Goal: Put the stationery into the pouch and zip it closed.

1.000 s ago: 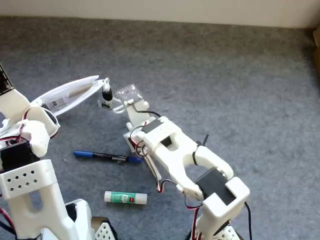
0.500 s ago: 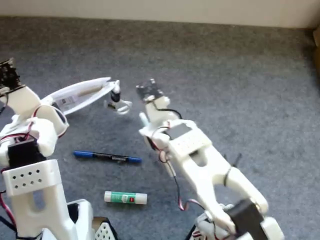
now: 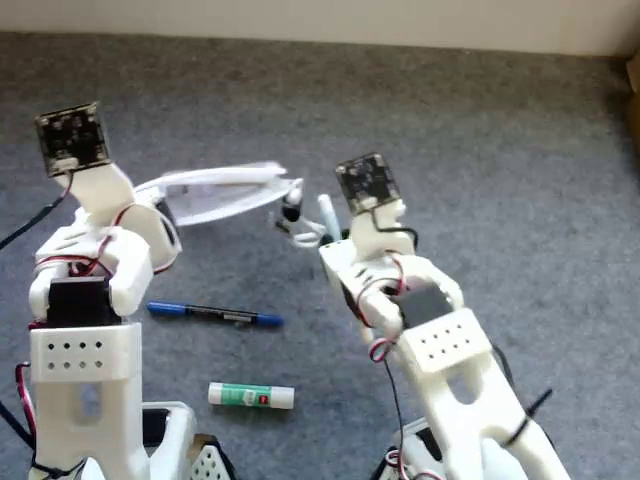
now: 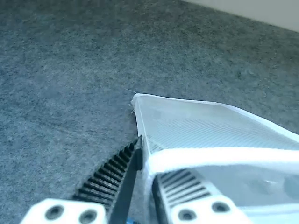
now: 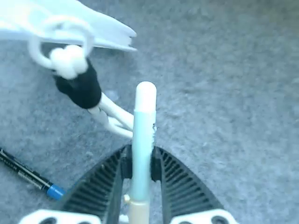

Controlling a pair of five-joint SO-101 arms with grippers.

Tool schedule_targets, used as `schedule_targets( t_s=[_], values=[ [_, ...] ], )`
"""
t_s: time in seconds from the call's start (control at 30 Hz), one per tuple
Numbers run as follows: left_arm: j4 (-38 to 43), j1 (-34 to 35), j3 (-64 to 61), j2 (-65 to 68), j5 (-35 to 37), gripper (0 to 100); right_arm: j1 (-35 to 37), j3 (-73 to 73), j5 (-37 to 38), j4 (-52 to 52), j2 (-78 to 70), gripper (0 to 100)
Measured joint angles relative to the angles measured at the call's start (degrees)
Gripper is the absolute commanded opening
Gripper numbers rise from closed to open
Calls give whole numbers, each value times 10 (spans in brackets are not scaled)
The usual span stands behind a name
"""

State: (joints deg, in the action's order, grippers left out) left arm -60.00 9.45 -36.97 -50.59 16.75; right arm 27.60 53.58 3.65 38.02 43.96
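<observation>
Pouch held at one end by your left gripper, jaws clamped on its rim, over grey carpet. Your right gripper clenched on white pen, pen upright in jaws, tip just beside zip pull at pouch's other end. Blue pen and glue stick lie flat toward carpet's near edge, between your arms, apart from each other.
</observation>
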Motion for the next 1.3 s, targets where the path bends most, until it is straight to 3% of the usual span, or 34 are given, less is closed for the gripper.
schedule_targets(
  t_s=[0.2,0.6,0.93,1.3],
  values=[
    [0,-66,6,1,18,7,-6,33,0,13,114,5],
    [33,-72,-56,-9,35,7,-6,89,-33,20,315,5],
    [62,-66,-82,-10,35,7,76,89,-62,18,384,5],
    [65,-65,-88,-11,35,7,98,89,-62,-117,415,5]
  ],
)
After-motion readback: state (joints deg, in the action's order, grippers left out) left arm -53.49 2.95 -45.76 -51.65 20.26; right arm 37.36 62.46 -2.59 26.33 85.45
